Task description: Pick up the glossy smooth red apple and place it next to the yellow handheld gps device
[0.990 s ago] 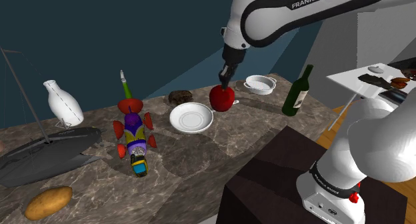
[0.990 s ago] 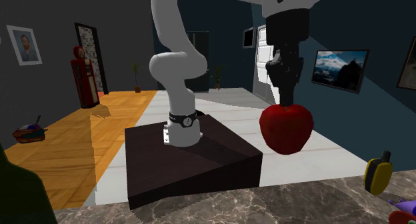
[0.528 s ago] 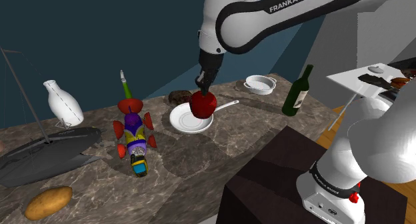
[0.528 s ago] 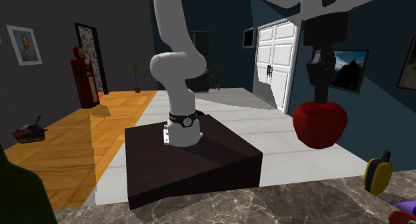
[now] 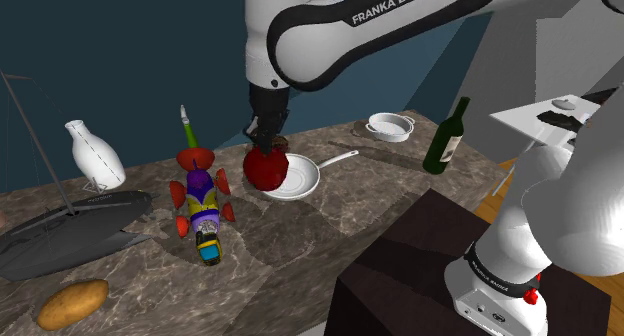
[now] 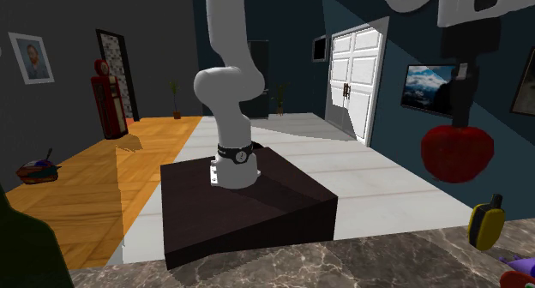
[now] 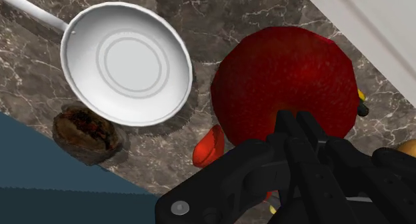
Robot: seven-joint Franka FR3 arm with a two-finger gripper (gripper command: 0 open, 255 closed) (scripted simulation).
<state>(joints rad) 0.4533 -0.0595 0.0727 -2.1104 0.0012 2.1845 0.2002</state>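
Moved: the apple [image 5: 265, 168] has crossed over the pan [image 5: 296, 178] toward the shoulder view's left since a second ago; in the second exterior view it has gone right, toward the GPS.
Shoulder view, apple: one, round, glossy dark red, hanging above the table [image 5: 300, 234] at the pan's left rim.
Shoulder view, jaws: clamped on the apple's top.
Shoulder view, white ware: one shallow round pan with a long thin handle; one small two-handled pot [image 5: 389, 127]; one smooth narrow-necked vase [image 5: 95, 154].
Shoulder view, rest: one dark green bottle [image 5: 446, 137], upright; one many-coloured toy rocket [image 5: 203, 199] with red fins; one tan potato [image 5: 72, 303]; one grey model boat [image 5: 70, 229].
Shoulder view, table: dark veined marble.
Second exterior view, apple: one [image 6: 457, 153], in the air, above the GPS in the picture and apart from it.
Second exterior view, GPS: one [image 6: 485, 222], yellow with a black stub on top, upright on the table.
Second exterior view, stand: one dark box [image 6: 257, 209] under the white arm.
Wrist view, apple: one [image 7: 287, 83], finely speckled red skin, over the marble beside the pan.
Wrist view, jaws: black, closed on the apple's top.
Wrist view, pan: one [image 7: 127, 63], round, with concentric rings in its base; just beside it one rough brown lump [image 7: 87, 133].
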